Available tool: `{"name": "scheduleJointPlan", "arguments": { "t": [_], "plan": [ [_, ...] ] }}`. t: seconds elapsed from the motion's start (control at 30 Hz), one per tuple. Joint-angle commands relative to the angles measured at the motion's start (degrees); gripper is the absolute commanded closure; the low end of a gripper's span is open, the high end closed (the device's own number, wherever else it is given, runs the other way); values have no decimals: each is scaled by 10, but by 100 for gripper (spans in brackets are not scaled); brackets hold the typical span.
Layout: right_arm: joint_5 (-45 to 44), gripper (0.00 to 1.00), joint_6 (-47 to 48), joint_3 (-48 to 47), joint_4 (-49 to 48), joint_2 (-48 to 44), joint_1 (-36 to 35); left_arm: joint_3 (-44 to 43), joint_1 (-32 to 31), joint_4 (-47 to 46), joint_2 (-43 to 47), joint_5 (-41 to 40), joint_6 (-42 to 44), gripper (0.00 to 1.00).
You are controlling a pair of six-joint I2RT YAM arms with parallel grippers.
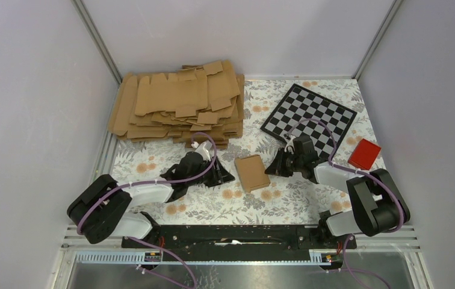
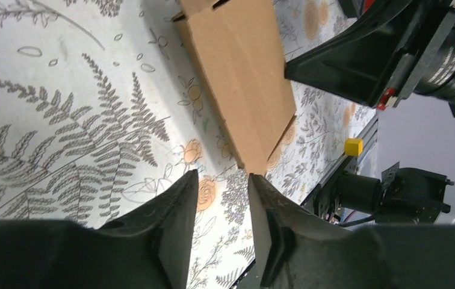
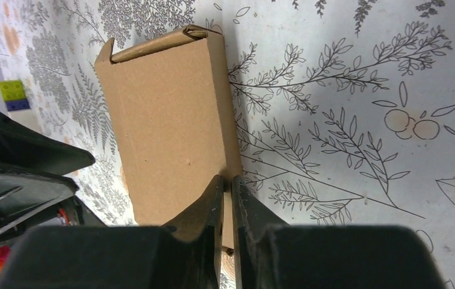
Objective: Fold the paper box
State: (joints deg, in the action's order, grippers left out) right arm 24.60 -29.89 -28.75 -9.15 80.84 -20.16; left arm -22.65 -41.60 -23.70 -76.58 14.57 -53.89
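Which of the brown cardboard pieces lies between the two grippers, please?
The single folded paper box at mid-table; all the others are flat blanks heaped at the far left.

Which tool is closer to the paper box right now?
Right. The right tool is closed on an edge of the paper box; the left tool is open, with a box corner just ahead of it.

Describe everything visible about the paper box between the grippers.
The paper box is brown kraft cardboard, folded into a flat rectangle with a tucked flap at one end. It lies on the floral cloth, slightly skewed. The nearly shut right gripper meets its edge; the open left gripper sits just short of its corner.
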Motion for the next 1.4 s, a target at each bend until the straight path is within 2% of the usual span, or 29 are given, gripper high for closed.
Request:
{"name": "scheduleJointPlan", "arguments": {
  "t": [0.0, 0.17, 0.4, 0.57, 0.7, 0.83, 1.0, 1.17, 1.23, 1.37],
  "plan": [
    [43, 100, -8, 25, 5, 26, 27, 6, 4, -41, 0, 11, -14, 64],
    [123, 100, -33, 33, -32, 53, 69, 0, 3, -39, -33, 4, -15, 68],
    [129, 100, -22, 28, -33, 86, 81, -16, -8, -70, -110, -4, -43, 85],
    [132, 100, -18, 25, -33, 89, 81, -79, -42, -80, -185, -22, -38, 87],
    [135, 100, -17, 24, -33, 91, 81, -125, -59, -130, -272, -2, -56, 89],
    [139, 100, -14, 23, -33, 86, 81, -137, -61, -196, -293, 21, -64, 89],
    [126, 100, 0, -4, 7, 57, 78, -170, -65, -115, -262, -2, -6, 89],
    [-5, 100, 59, -68, 132, 21, 16, -227, -81, -38, -256, 0, 61, 88],
    [-56, 100, 79, -96, 184, 18, -25, -270, -96, 30, -261, -10, 100, 88],
    [-130, 100, 98, -137, 240, 26, -68, -329, -132, 113, -261, -45, 147, 87]
  ]
}}
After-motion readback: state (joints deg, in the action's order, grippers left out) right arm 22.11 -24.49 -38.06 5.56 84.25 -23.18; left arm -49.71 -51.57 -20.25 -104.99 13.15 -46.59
